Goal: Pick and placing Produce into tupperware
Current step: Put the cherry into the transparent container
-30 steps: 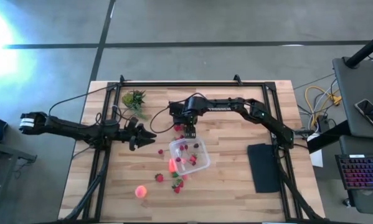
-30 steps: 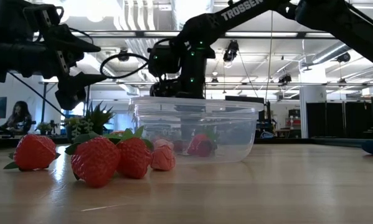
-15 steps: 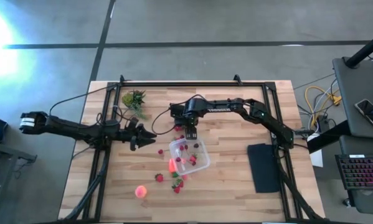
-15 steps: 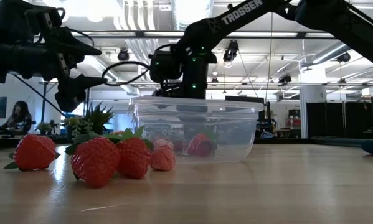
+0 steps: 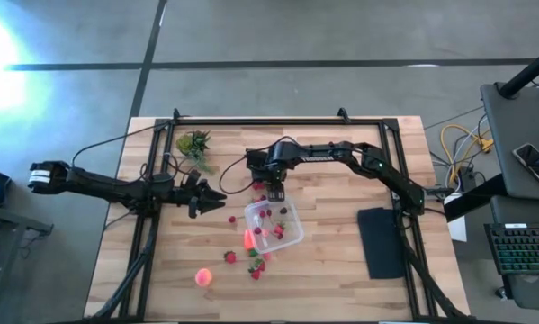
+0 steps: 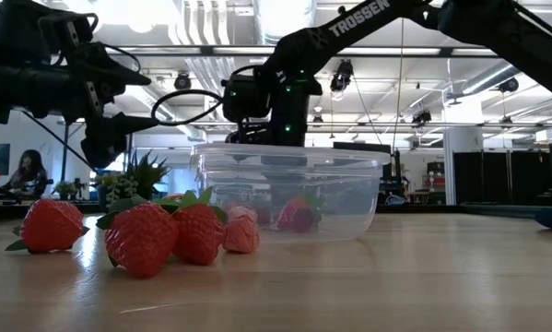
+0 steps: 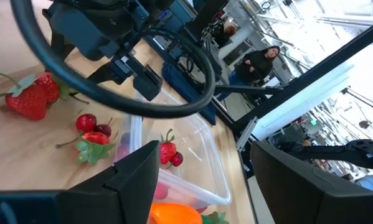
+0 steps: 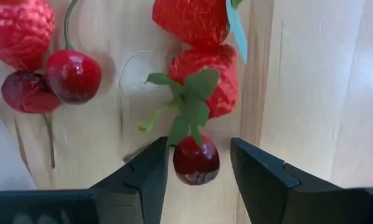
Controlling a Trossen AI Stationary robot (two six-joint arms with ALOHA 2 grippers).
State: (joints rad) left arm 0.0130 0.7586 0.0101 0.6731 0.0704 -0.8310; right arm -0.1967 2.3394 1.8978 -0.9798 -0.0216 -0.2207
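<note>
The left gripper (image 5: 213, 196), fingers parted and empty, is held well apart at nine o'clock of the clear square plastic tupperware (image 5: 273, 226). At the tub's twelve o'clock, the right gripper (image 8: 198, 163) has a small dark-red cherry (image 8: 195, 160) bracketed between open fingers, its green stem pointing away toward the red strawberries (image 8: 202, 81).

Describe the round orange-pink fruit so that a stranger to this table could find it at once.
In the high view, start at the clear tupperware near the middle of the wooden table. Go toward the near left corner, past the loose strawberries. The orange-pink fruit lies alone there, rounder, paler and larger than any berry.
</note>
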